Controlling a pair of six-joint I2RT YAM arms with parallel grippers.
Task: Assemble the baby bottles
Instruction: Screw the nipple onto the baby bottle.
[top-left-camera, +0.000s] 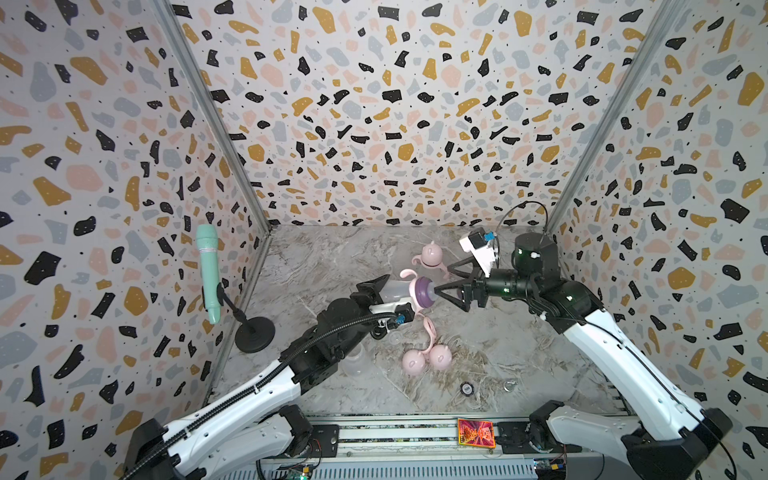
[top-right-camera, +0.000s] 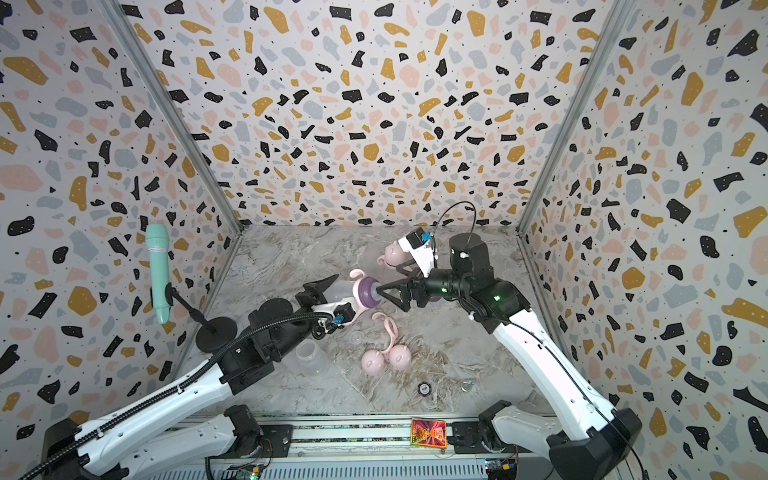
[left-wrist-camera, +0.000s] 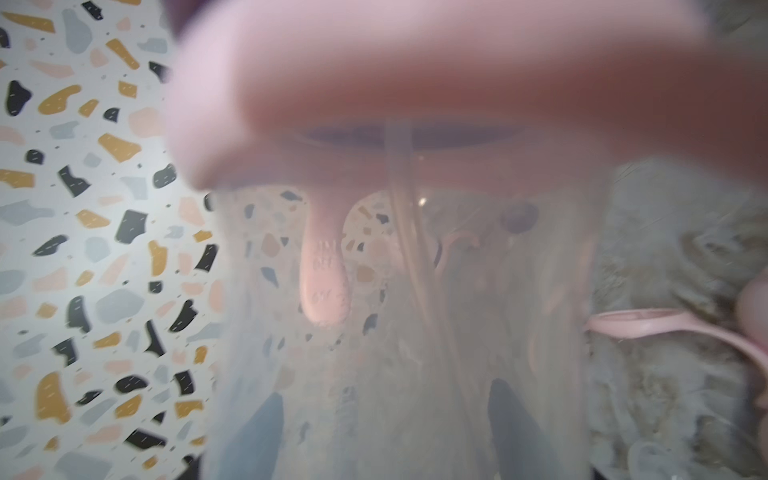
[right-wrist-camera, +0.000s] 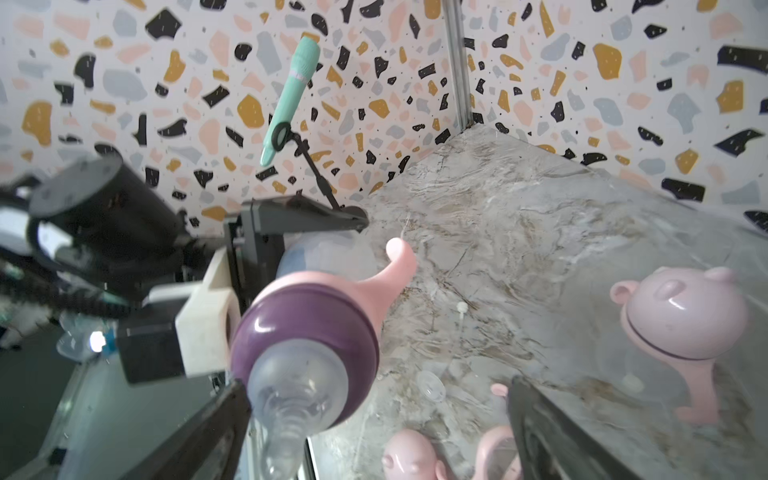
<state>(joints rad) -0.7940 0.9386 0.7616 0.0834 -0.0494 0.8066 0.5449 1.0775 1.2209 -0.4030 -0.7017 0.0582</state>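
Gripping a small clear plastic bottle with purple teat collar and pink handle ring (top-left-camera: 422, 291), the left tool (top-left-camera: 385, 294) holds it level above the marbled grey worktop (top-left-camera: 519, 353) at mid-frame. The teat points at the right tool (top-left-camera: 441, 279) — its jaws stand wide apart around the teat. Two pink eared dome caps (top-left-camera: 413, 362) lie side by side, lower centre.
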